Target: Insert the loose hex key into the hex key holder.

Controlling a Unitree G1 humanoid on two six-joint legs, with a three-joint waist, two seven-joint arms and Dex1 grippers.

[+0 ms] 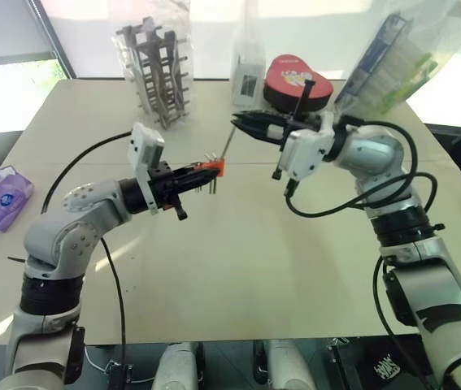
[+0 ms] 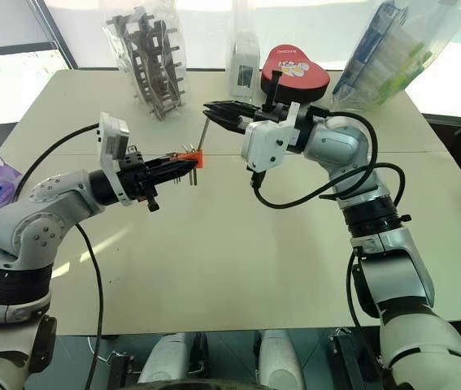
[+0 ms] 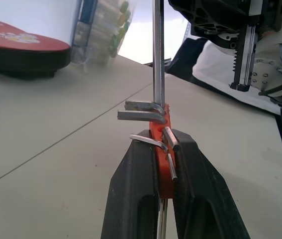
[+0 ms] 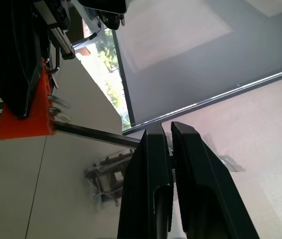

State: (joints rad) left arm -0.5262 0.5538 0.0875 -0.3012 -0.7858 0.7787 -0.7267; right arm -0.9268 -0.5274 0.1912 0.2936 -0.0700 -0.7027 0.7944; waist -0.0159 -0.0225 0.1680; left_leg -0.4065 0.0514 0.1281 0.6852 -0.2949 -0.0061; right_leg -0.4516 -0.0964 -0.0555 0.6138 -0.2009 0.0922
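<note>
Above the middle of the desk (image 1: 238, 268), the left claw (image 1: 206, 170) is closed tight on the hex key holder (image 1: 216, 167), whose short metal keys stick out at the sides. Opposite it, the right claw (image 1: 238, 122) is closed on the upper end of the loose hex key (image 1: 227, 145). This thin rod slants down from the right claw, and its lower end reaches the orange-red block. Behind them a red heart-shaped case (image 1: 295, 80) lies on the desk.

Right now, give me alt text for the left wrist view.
The left gripper clamps the orange-red hex key holder upright, while the loose hex key comes down onto its top. A red heart-shaped case sits behind on the table.
</note>
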